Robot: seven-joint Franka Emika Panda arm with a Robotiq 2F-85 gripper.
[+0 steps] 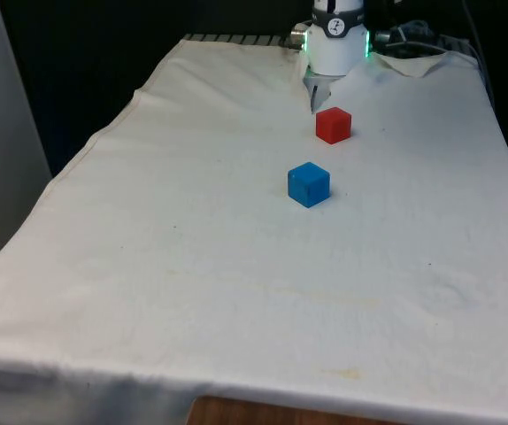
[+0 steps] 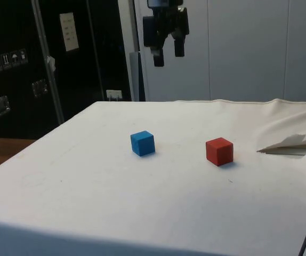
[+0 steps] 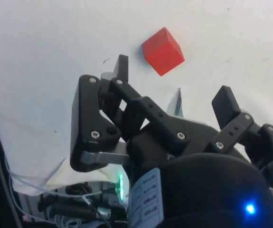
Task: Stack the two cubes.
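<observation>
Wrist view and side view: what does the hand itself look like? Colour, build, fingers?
The hand is black: two fingers on jointed linkage bars, fastened with round silver screws, with silver metal parts between the links. Each fingertip ends in a blocky squared pad. In the side view it shows as a black body with two short prongs pointing down. In the front view the arm's housing is white with green lights.

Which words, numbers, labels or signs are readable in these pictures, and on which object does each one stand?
No text can be read.
Pale sheet on the dark cabinets: printed lines, too small to read.
Small signs on the same cabinets: pictograms, too blurred to read.
White label on the tool's body: rows of print, not legible.
Red cube and blue cube: no markings.
</observation>
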